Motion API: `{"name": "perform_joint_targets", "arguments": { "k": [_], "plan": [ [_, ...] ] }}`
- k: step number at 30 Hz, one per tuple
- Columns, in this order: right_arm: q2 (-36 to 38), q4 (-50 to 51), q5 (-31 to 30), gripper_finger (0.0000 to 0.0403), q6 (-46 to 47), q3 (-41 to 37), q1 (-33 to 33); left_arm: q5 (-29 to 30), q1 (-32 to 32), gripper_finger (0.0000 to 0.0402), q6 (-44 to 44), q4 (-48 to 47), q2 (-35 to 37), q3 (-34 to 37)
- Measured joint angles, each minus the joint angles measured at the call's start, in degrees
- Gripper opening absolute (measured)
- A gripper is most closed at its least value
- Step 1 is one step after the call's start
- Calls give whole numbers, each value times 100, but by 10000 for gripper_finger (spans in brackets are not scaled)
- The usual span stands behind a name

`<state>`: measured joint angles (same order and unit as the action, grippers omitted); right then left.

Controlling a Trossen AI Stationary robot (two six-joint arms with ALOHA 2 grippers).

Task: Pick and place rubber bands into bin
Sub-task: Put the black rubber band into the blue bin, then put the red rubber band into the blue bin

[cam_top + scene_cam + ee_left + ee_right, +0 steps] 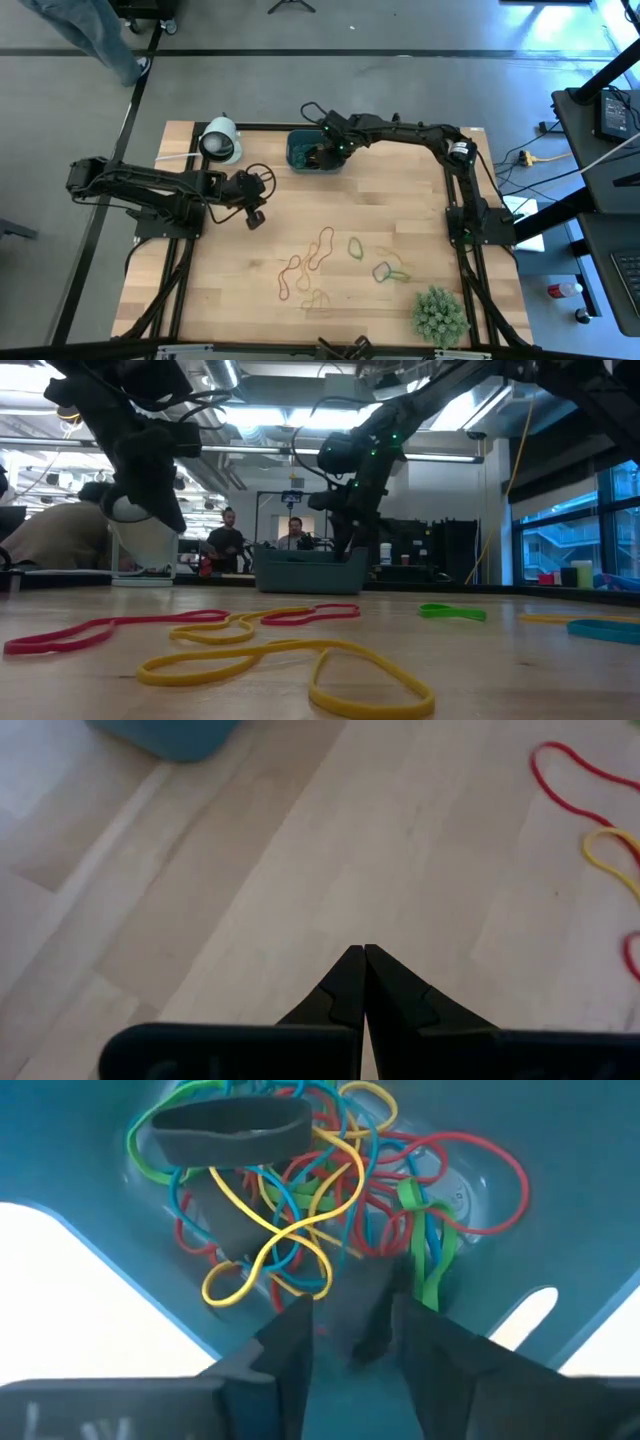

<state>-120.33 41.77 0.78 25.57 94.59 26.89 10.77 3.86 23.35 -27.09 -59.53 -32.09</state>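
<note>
The teal bin [298,160] stands at the table's far middle. In the right wrist view its floor [90,1170] holds a tangled heap of rubber bands [320,1190], red, yellow, green, blue and one wide dark one. My right gripper [350,1330] hangs open just above that heap, inside the bin walls, and a green band [432,1255] lies just past one fingertip. Several more bands [318,250] lie loose on the wood in the near middle. My left gripper [365,955] is shut and holds nothing, hovering over bare wood left of the bin [254,218].
A white lamp-like device stands left of the bin near the far edge. A bushy green plant [440,315] stands at the near right corner. Bare wood lies between the bin and the loose bands [280,660]. People sit in the room behind the table [228,540].
</note>
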Motion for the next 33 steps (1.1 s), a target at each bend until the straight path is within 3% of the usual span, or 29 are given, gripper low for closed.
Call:
{"name": "perform_joint_targets", "arguments": {
  "k": [8,12,18,23,27,33],
  "plan": [
    [145,-7,-28,149,107,0,-4,-491,0,2,-253,-75,0,0],
    [456,-52,-255,111,118,3,-24,-607,-78,2,-303,-179,0,0],
    [1004,-26,-268,11,118,4,-332,-516,-516,2,-225,-192,0,-1],
    [1447,-97,-412,14,-29,-62,-937,-323,-1010,2,177,-225,0,-45],
    [1906,-297,-935,4,-26,-641,-1550,-100,-1451,2,486,-292,0,-183],
    [2959,-1362,-981,6,299,-2138,-2466,381,-2060,2,1007,-312,-17,-423]
  ]
}}
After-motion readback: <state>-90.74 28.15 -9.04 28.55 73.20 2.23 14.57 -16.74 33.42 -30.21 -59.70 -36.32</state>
